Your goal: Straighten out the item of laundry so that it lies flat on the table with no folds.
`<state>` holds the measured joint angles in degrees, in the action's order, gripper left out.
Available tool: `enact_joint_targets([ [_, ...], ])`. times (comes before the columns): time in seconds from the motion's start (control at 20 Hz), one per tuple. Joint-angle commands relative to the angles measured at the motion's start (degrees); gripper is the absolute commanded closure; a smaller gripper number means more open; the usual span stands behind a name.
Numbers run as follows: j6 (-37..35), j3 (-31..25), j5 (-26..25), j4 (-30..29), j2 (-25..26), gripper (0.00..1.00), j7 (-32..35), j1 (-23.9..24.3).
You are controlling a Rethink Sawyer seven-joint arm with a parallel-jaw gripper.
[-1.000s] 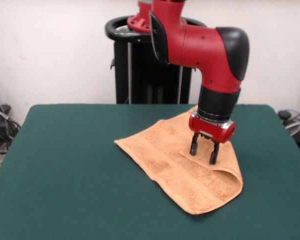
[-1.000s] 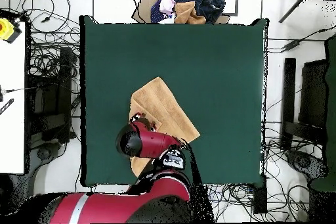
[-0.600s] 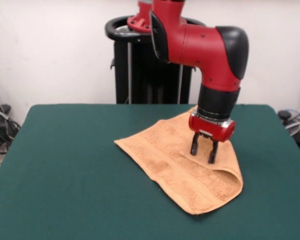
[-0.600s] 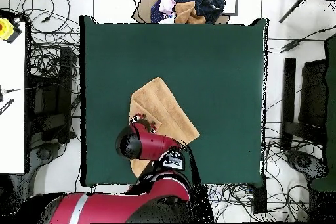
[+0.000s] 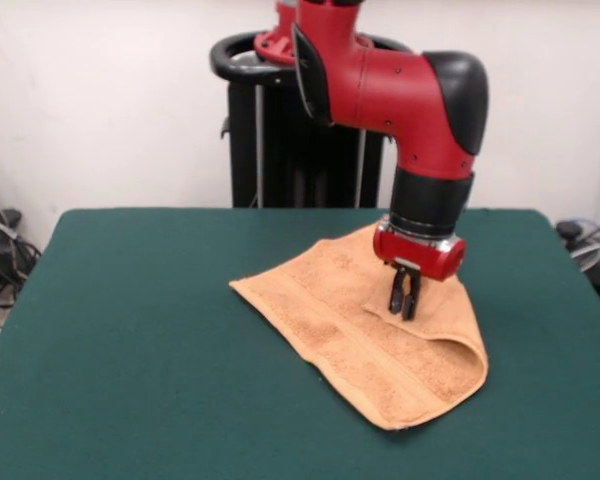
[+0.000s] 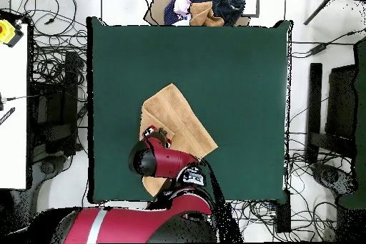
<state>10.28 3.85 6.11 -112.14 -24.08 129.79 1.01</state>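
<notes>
On your big dark green felt table point(image 5: 130, 340), folded orange-tan terry towel point(image 5: 350, 340), red-and-black gripper point(image 5: 403, 295) pinched together, maybe nipping a towel fold.

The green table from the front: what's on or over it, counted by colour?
Orange-tan: 1, the folded terry-cloth hand towel.
Red and black: 1, the robot arm's gripper, closed on the towel's upper layer.
Green: 1, the felt-covered table itself.
Total: 3.
</notes>
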Motion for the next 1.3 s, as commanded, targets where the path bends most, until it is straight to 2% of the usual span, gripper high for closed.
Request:
enact_joint_targets([
  [0.05, -2.8, -8.8, 1.8, -3.2, 0.3, 1.00, 11.0, -0.1],
  [0.25, -5.2, -11.2, 3.9, -4.6, -1.8, 1.00, 13.0, 0.3],
  [0.7, -4.3, -19.7, 8.2, -6.8, -2.9, 1.00, 17.0, 2.4],
  [1.05, -3.0, -21.1, 9.4, -7.1, -1.8, 1.00, 15.3, 3.0],
  [1.3, -1.8, -21.4, 8.1, -6.4, -0.1, 1.00, 13.5, 4.6],
])
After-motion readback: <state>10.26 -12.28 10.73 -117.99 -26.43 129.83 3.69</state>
